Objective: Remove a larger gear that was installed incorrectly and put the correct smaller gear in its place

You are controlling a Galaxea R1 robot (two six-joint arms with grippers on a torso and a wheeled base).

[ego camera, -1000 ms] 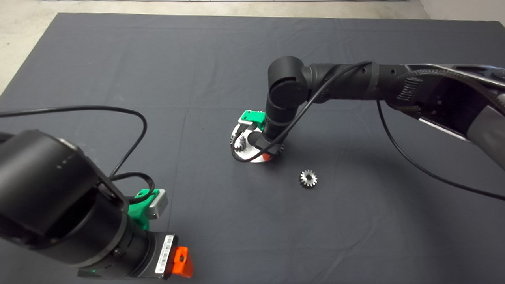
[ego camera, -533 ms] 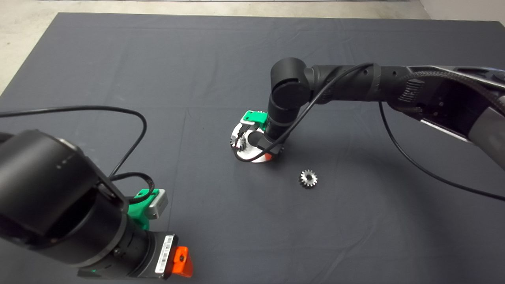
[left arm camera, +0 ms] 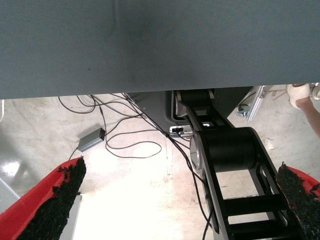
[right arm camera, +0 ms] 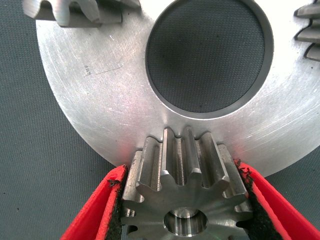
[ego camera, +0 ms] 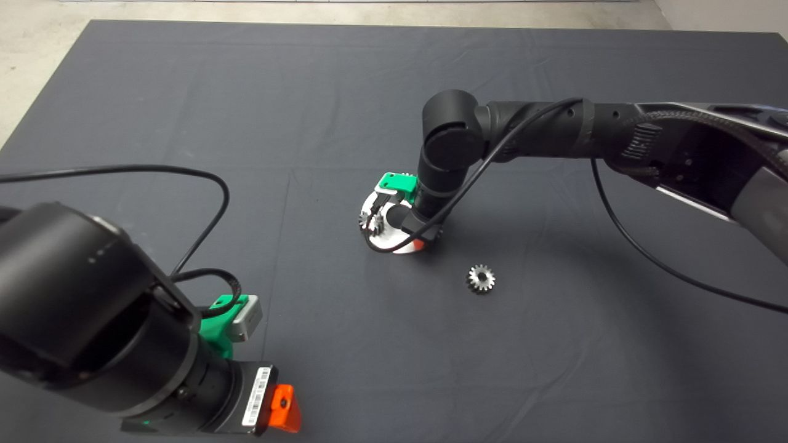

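The dark mat [ego camera: 184,92] on the surface is soft. So the round steel plate [right arm camera: 90,100] under the right pincer [right arm camera: 182,172] could lift or slide with the gear if the gear binds as it is pulled, and nothing holds the plate down. The pincer is clamped on what I judge to be the larger gear [right arm camera: 186,210], a tall one with coarse teeth that sits at the plate's rim. The pads press on tooth tips rather than flat faces, so a tilted pull could let it twist out or jam. 2 more gears [right arm camera: 70,12] [right arm camera: 307,30] sit farther round the plate, beyond its big centre hole, and a dragged plate would carry them along. The smaller gear [ego camera: 481,279] lies flat on the mat, near the right pincer but apart from the plate. A slipped gear could roll into it.

The left pincer [left arm camera: 180,167] is parked well away, pads wide apart and empty.

From above, the right wrist covers the grasp and most of the plate. Whatever peg seats the held gear is hidden. The 2 other gears are cut off, so their size cannot be compared.
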